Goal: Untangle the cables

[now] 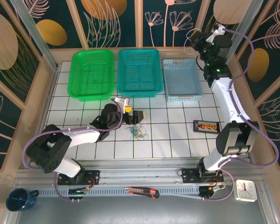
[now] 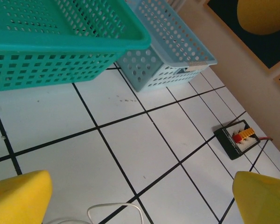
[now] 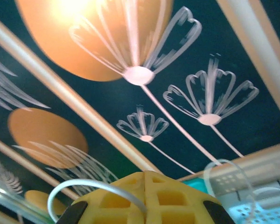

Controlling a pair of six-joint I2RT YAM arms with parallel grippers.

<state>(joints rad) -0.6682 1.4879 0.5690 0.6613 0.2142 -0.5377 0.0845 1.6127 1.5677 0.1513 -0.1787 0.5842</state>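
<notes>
The green basket (image 1: 92, 74), teal basket (image 1: 139, 72) and pale blue basket (image 1: 182, 80) are perforated plastic — smooth, slightly glossy. The table (image 1: 177, 140) has shiny white tiles (dark grout, matt); yellow finger pads (image 2: 18, 198) look matt, spongy.

No legible text, brand or number anywhere. Clock (image 1: 246, 190) at near right corner: dial marks too small to read. Small black board (image 2: 238, 139) on white tiles: markings too small to read. Pale strip on grey-blue basket (image 2: 158, 70) rim: blurred, unreadable.

Tangled cables (image 1: 139, 133) on white tiles
</notes>
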